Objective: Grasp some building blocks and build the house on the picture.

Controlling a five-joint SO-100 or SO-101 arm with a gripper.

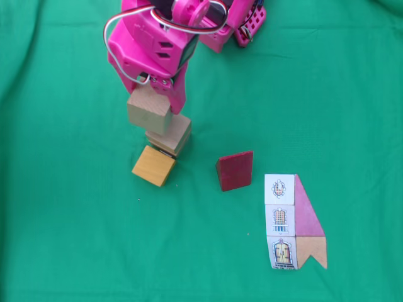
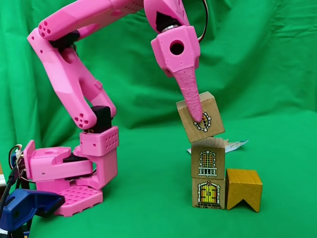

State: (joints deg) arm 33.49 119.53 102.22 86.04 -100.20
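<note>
A pink gripper (image 2: 198, 116) clamps a tilted pale cube (image 2: 200, 117) just above a two-block tower (image 2: 208, 179), with an orange-yellow notched block (image 2: 243, 188) touching the tower's right side in the side-on fixed view. The dark red wedge (image 1: 235, 170) stands apart, left of the picture card (image 1: 295, 221) in the top-down fixed view. To seat the cube well, it likely needs levelling and squaring over the tower before release.
</note>
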